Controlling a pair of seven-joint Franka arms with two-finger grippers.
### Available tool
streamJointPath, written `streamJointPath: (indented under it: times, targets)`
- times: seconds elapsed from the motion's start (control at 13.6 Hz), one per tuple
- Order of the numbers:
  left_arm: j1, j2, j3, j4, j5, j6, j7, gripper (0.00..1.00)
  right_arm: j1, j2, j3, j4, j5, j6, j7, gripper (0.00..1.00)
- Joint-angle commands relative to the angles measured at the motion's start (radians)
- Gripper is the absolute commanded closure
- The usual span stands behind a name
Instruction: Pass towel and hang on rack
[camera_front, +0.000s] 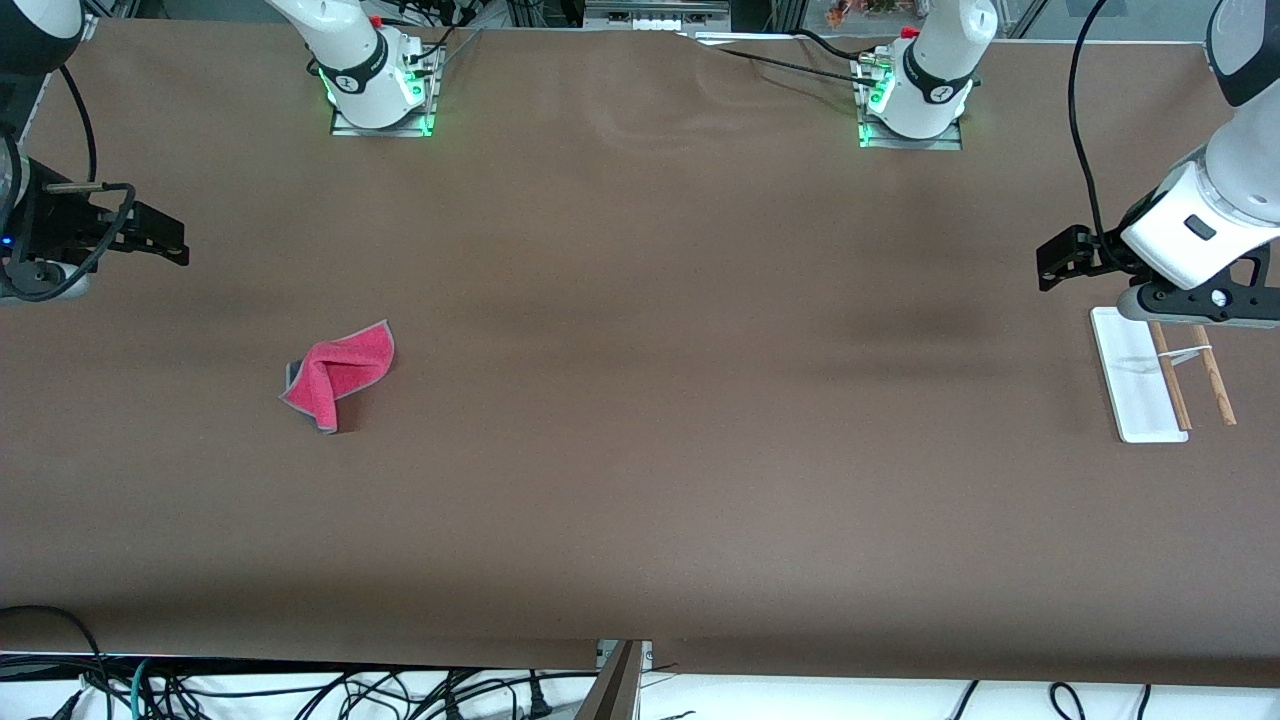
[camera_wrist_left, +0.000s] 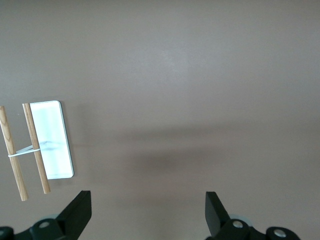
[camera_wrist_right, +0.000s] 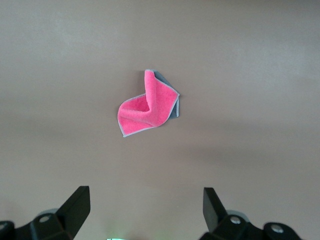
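Observation:
The towel lies crumpled on the brown table toward the right arm's end, pink-red face up, with its grey edge and some dark underside showing. It also shows in the right wrist view. The rack stands toward the left arm's end, with a white base and two wooden rods. It also shows in the left wrist view. My right gripper hangs open and empty over bare table, apart from the towel. My left gripper hangs open and empty over the table beside the rack.
The two arm bases, lit green, stand along the table's edge farthest from the front camera. Cables hang below the table's edge nearest the camera. Wide bare brown table lies between towel and rack.

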Motion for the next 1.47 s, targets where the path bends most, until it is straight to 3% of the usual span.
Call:
streamJointPath:
  times: [0.0,0.29,0.74,1.1,1.4]
  targets:
    - [0.002,-0.003,-0.008,0.019,-0.006,-0.014,-0.006,0.0,-0.004,0.026,0.001,0.017,-0.003,0.011,-0.014,0.0]
    - [0.003,-0.005,-0.008,0.019,-0.006,-0.017,-0.006,0.0,-0.029,0.103,-0.002,0.011,-0.002,0.046,-0.013,0.0]
    - [0.003,-0.005,-0.006,0.018,-0.006,-0.02,-0.006,0.0,-0.062,0.218,-0.005,-0.072,-0.003,0.226,-0.067,0.0]
    - [0.003,-0.005,-0.008,0.019,-0.006,-0.02,-0.006,0.0,-0.095,0.33,-0.009,-0.236,-0.002,0.555,-0.273,0.0]
    - [0.005,-0.005,-0.006,0.019,-0.006,-0.02,-0.006,0.0,-0.099,0.376,-0.011,-0.347,0.0,0.765,-0.307,0.0]
